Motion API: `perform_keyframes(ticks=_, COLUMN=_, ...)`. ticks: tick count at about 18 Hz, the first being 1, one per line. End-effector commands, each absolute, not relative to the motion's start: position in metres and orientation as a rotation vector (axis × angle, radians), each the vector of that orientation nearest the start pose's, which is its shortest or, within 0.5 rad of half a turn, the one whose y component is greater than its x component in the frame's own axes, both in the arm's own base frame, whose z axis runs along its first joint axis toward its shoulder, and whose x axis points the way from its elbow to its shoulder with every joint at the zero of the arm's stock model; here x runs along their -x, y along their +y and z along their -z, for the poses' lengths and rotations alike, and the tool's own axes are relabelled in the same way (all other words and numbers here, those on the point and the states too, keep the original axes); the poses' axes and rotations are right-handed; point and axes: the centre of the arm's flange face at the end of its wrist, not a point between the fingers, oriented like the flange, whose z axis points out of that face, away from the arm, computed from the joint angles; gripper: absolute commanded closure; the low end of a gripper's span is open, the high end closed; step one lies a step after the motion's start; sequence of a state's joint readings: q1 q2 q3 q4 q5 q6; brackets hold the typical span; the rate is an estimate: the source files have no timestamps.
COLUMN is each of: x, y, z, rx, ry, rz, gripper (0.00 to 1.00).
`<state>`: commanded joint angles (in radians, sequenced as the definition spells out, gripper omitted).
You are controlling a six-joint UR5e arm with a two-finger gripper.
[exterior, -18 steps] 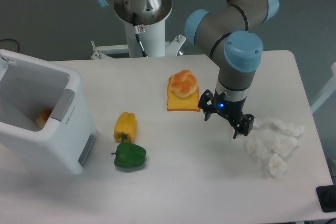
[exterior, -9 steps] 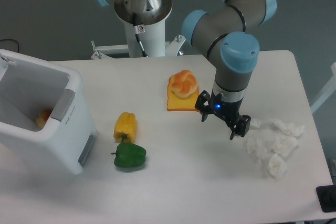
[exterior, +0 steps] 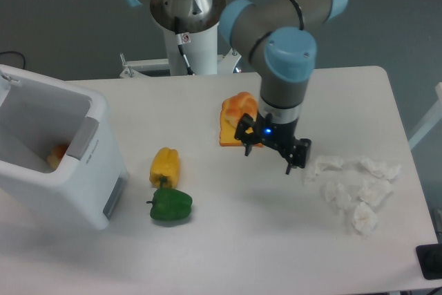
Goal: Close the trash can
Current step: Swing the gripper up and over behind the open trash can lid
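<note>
The trash can [exterior: 83, 170], a big white boxy bin with a grey front panel, stands at the table's left edge. Its top is open, and something orange lies inside. The lid is mostly out of view at the far left. My gripper [exterior: 271, 151] hangs over the middle of the table, far to the right of the bin, beside the toast. Its fingers are spread apart with nothing between them.
A bun on a slice of toast [exterior: 235, 121] sits just left of the gripper. A yellow pepper [exterior: 165, 166] and a green pepper [exterior: 170, 205] lie between the bin and the gripper. Crumpled white tissues [exterior: 352, 184] are scattered at the right.
The arm has swung left over the last second, carrying the open gripper from near the tissues toward the toast. Nothing on the table has moved.
</note>
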<state>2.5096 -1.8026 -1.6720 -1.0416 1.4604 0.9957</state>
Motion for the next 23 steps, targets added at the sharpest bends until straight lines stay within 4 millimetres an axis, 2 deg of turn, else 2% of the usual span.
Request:
perform_keyframes(ticks=2, x=0.368, y=0.465, z=-0.393, rx=2.882, ry=0.063, rz=-0.131, gripper=0.00)
perform_keyframes(ticks=5, x=0.338, y=0.456, z=-0.433, rx=2.811, ry=0.003, rz=-0.117, gripper=0.00)
perform_keyframes(ticks=10, x=0.262, y=0.434, z=-0.487, rx=2.730, ry=0.019, rz=-0.116, gripper=0.00)
perform_keyframes(ticks=16, x=0.191, y=0.412, z=-0.527, rx=2.725, ry=0.085, rz=-0.067, gripper=0.00)
perform_keyframes(ticks=21, x=0.148, y=0.407, z=-0.550, rx=2.674, ry=0.055, rz=-0.052, gripper=0.00)
perform_keyframes(ticks=23, x=0.130, y=0.412, z=-0.553, rx=2.653, ry=0.019, rz=-0.004, gripper=0.00)
